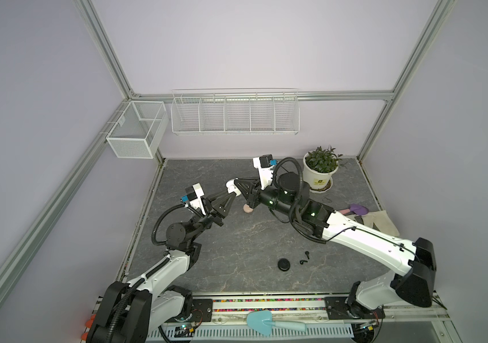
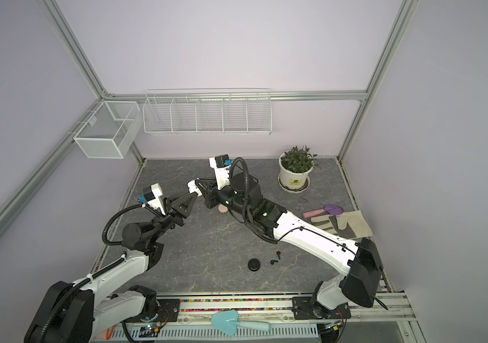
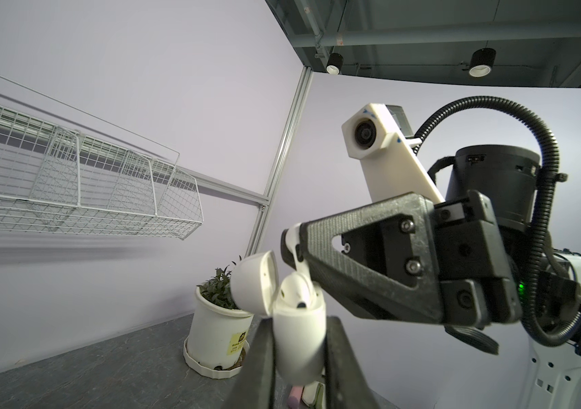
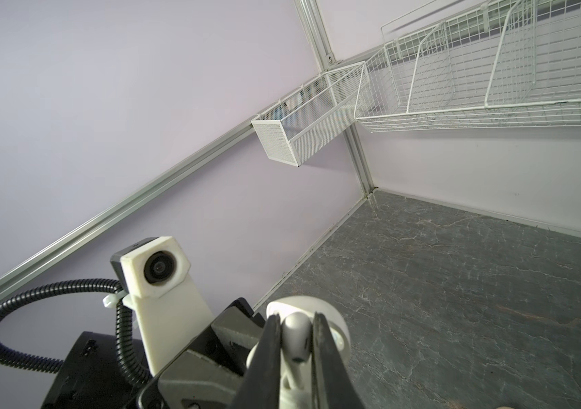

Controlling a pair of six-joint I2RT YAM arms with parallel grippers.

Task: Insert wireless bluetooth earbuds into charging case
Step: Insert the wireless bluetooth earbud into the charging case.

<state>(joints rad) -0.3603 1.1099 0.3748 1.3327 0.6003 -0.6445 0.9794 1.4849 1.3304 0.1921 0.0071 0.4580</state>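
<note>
My left gripper (image 3: 299, 322) is shut on a white charging case (image 3: 299, 343), held up above the table with its lid (image 3: 253, 283) swung open. One white earbud (image 3: 296, 292) sits in the case. My right gripper (image 4: 296, 325) is shut on a second white earbud (image 4: 296, 336), right at the case's mouth. In both top views the two grippers meet at the case (image 1: 232, 187) (image 2: 193, 185). A black round case (image 1: 284, 264) and two black earbuds (image 1: 307, 254) (image 1: 302, 262) lie on the table near the front.
A pinkish round case (image 1: 248, 209) lies under the right wrist. A potted plant (image 1: 321, 169) stands at the back right, with a purple trowel (image 1: 355, 210) and gloves (image 1: 379, 222) at the right edge. Wire baskets (image 1: 234, 115) hang on the back wall.
</note>
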